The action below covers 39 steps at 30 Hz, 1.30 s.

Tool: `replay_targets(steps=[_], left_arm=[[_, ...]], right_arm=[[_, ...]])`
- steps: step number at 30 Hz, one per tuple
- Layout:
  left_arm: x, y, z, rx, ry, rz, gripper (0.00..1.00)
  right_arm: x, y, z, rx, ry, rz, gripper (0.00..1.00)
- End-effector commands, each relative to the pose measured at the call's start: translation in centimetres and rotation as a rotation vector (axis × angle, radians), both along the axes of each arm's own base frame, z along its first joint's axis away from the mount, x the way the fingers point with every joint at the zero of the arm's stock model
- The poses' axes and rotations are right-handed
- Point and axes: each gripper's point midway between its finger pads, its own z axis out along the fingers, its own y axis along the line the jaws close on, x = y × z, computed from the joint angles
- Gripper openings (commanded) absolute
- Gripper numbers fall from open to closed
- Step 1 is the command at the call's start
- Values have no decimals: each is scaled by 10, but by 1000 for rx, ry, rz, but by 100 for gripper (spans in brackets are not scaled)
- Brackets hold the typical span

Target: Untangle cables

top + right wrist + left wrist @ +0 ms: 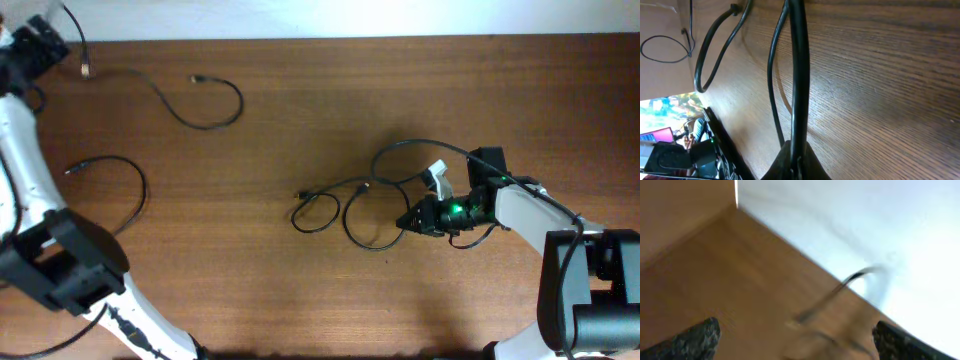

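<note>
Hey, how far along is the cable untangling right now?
Done: the far cable and the left cable lie free, apart from the rest. In hand: the right fingers are shut on a strand of the middle tangle. Left to do: that tangle's loops cross and need pulling apart. The left fingers are open at the far corner.

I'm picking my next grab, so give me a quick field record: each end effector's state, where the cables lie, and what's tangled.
left end effector: open, nothing between its fingers; wrist view blurred
right end effector: shut on a strand of the tangled cables
tangled cables: overlapping loops mid-table, right of centre
upper-left cable: lies apart in one open curve
left cable: lies apart in one arc beside the left arm
table: brown wood
</note>
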Motion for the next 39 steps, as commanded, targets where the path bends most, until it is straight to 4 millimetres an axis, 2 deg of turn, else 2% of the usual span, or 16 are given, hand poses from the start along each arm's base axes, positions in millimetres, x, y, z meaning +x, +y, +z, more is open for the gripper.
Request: replay_targets(steps=[1, 4, 7, 10, 11, 12, 14, 15, 16, 18, 23, 27, 31, 35, 39], left_arm=[[-14, -5, -16, -292, -13, 36, 98], [-22, -3, -15, -364, -30, 22, 99], [-22, -14, -5, -449, -78, -78, 99], [-21, -47, 10, -565, -131, -247, 99], [-22, -64, 9, -570, -111, -309, 99], [-22, -71, 5, -552, -87, -327, 99], [-22, -87, -6, -510, -28, -362, 99], [-22, -97, -12, -487, 7, -380, 99], [-22, -109, -19, -451, 49, -409, 99], [-24, -135, -32, -396, 125, -474, 99], [-33, -200, -49, -270, 249, -715, 99], [-55, -264, -60, -229, 348, -947, 99], [-76, -326, -64, -190, 411, -1157, 99], [-91, -372, -68, -175, 467, -1261, 99], [-121, -413, -78, -49, 555, -1457, 99]], right_arm=[[3, 0, 1, -3, -21, 9, 5], [3, 0, 1, -2, -20, 9, 5], [3, 0, 1, -3, -20, 9, 5], [3, 0, 1, -3, -20, 9, 5], [3, 0, 1, -2, -20, 9, 9], [3, 0, 1, -2, -18, 9, 15], [2, 0, 1, -2, -13, 9, 33], [1, 0, 1, -2, -10, 9, 47], [1, 0, 1, -2, -9, 9, 68], [1, 0, 1, -2, -9, 9, 99], [3, -3, 1, -1, 12, -20, 99], [4, -9, 5, 2, 23, -44, 99], [10, -12, 19, 3, -18, -54, 99], [14, -16, 33, -35, -53, -60, 99], [18, -30, 45, -139, -93, -79, 99]])
